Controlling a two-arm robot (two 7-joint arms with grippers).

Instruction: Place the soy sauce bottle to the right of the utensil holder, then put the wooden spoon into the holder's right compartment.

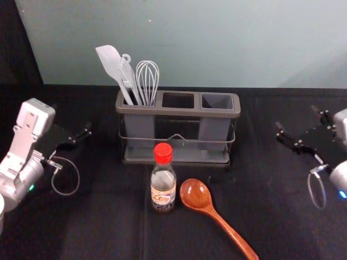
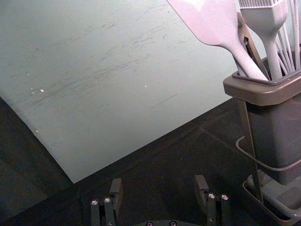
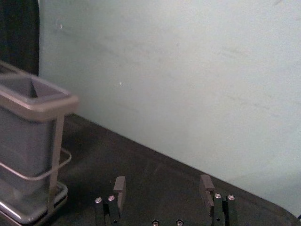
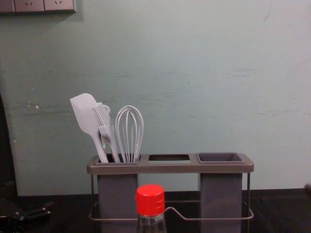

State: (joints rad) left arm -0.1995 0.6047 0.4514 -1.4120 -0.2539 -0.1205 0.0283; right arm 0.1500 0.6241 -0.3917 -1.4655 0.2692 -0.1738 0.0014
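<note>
Left gripper [image 1: 71,117] stands open at the holder's left; in the left wrist view the left gripper [image 2: 158,184] has nothing between its fingers. Right gripper [image 1: 296,117] is open and empty off the holder's right side; the right wrist view shows the right gripper [image 3: 163,183] too. The utensil holder [image 1: 176,111] has white utensils in its left compartment. Its right compartment [image 4: 221,194] holds nothing visible. The red-capped soy sauce bottle [image 1: 163,181] is upright in front of the holder. Beside it lies the wooden spoon [image 1: 203,201], bowl toward the holder, handle pointing front-right.
The white spatula [image 1: 112,65], a brush [image 4: 106,127] and the whisk [image 1: 147,81] rise above the holder's rim. A wall [image 1: 179,43] stands behind the black-covered table [image 1: 103,216]. Sockets [image 4: 36,6] are high on the wall.
</note>
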